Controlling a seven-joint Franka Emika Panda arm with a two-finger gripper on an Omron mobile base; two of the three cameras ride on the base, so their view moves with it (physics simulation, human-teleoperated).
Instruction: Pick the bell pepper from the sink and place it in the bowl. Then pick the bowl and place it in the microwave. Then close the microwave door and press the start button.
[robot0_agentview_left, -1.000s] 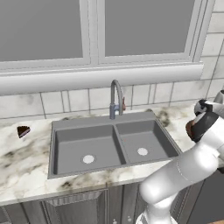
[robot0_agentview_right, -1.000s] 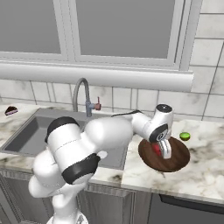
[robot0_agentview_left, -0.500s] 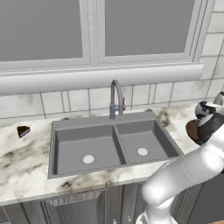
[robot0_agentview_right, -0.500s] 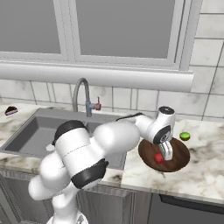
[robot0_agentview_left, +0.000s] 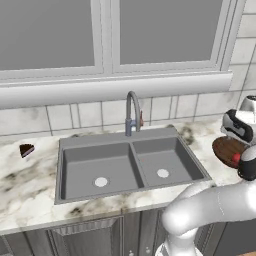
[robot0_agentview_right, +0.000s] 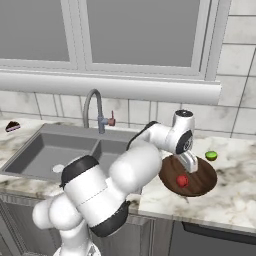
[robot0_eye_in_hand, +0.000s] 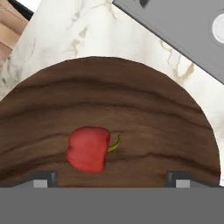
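A small red bell pepper (robot0_eye_in_hand: 89, 148) lies inside the brown wooden bowl (robot0_eye_in_hand: 109, 92), directly under the gripper (robot0_agentview_right: 190, 165) and touching neither finger. The gripper hangs just above, jaws spread wide and holding nothing. The bowl rests on the marble surface (robot0_agentview_right: 235, 195), with the grey sink (robot0_agentview_left: 127, 165) beside it and a small green object (robot0_agentview_right: 211, 155) just beyond it. The pepper looks delivered, so the bowl comes next: I would lift clear, shift to the rim, and pinch the wall squarely so the pepper stays put.
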